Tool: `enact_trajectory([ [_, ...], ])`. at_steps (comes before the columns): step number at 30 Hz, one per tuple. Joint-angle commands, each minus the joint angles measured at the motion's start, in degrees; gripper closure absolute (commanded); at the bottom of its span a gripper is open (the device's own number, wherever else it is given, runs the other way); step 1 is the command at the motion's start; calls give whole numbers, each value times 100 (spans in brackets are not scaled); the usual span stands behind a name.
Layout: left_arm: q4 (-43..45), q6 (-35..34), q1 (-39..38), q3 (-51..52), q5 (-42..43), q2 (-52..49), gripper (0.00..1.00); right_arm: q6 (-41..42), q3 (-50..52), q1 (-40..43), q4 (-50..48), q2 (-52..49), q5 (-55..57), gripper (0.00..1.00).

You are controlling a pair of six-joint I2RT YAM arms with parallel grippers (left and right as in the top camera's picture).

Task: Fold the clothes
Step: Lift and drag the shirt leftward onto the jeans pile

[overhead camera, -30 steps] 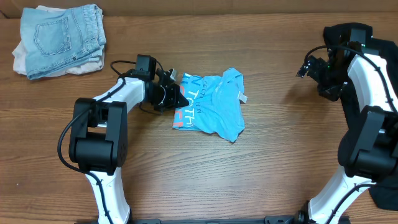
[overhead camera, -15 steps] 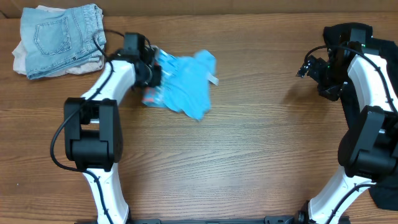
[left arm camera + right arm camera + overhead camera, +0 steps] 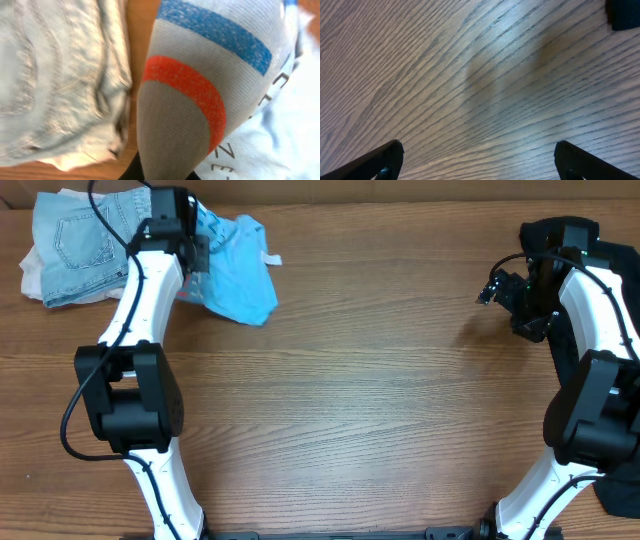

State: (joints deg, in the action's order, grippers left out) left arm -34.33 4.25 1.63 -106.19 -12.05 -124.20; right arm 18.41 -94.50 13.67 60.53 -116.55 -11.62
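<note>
At the far left of the table point(image 3: 400, 410), the left gripper point(image 3: 192, 248) is clamped tight on a bunched edge of the sky-blue T-shirt point(image 3: 240, 275). The shirt hangs crumpled from the grip and trails to the right of the arm. It sits just beside a folded pair of light denim jeans point(image 3: 95, 240), which lies on a pale garment point(image 3: 35, 280). In the left wrist view the shirt's cloth drapes right across the lens, showing its red-orange mark point(image 3: 192, 90), with the denim close on the left. The right gripper point(image 3: 479, 157) hovers over bare wood at the far right with its jaws spread wide and nothing between them.

The main risk, as I judge it, is where the shirt ends up. Let go here, it would probably drop as a wad against or onto the jeans and tangle with that stack. It is not spread flat, so any fold made now would trap wrinkles and doubled layers. A one-handed pinch on a bunched edge could also slip and let the cloth fall unevenly. The right arm is well apart from the shirt, so it cannot help to spread it without a long reach.

No basket, bin or tray is in view; everything lies directly on the wood. A patch of black fabric point(image 3: 622, 498) shows at the near right corner, too little to identify.
</note>
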Motion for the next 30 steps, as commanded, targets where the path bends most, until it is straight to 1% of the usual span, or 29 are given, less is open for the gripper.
enact_trajectory([
  [1, 111, -146, 120, -431, -177, -72, 96, 44, -114, -20, -28, 168, -2, 0],
  [3, 208, -269, 181, -546, -188, -72, 96, 44, -114, -20, -28, 168, -2, 0],
  [4, 304, -304, 219, -597, -188, -72, 93, 44, -114, -20, -28, 168, -2, 0],
  [8, 772, -315, 341, -627, -190, -72, 92, 44, -114, -20, -28, 168, -2, 0],
  [10, 1043, -317, 407, -627, -188, -72, 90, 44, -114, -20, -28, 168, -2, 0],
  [14, 1591, -247, 490, -627, -190, -72, 89, 44, -114, -20, -28, 168, -2, 0],
  [17, 1805, -118, 518, -627, -251, -72, 89, 44, -114, -20, -28, 168, -2, 0],
  [20, 1958, -175, 516, -627, -785, -72, 92, 44, -114, -20, -28, 168, -2, 0],
  [21, 1998, -205, 516, -627, -979, -72, 92, 44, -114, -20, -28, 168, -2, 0],
  [22, 2031, -208, 516, -627, -1145, -72, 86, 44, -114, -20, -28, 168, -2, 0],
  [23, 2055, -208, 518, -627, -1287, -72, 85, 44, -114, -20, -28, 168, -2, 0],
  [26, 2087, -210, 535, -640, -1792, -72, 84, 44, -114, -20, -28, 168, -2, 0],
  [30, 2024, -291, 560, -640, -2065, -72, 84, 44, -114, -20, -28, 168, -2, 0],
])
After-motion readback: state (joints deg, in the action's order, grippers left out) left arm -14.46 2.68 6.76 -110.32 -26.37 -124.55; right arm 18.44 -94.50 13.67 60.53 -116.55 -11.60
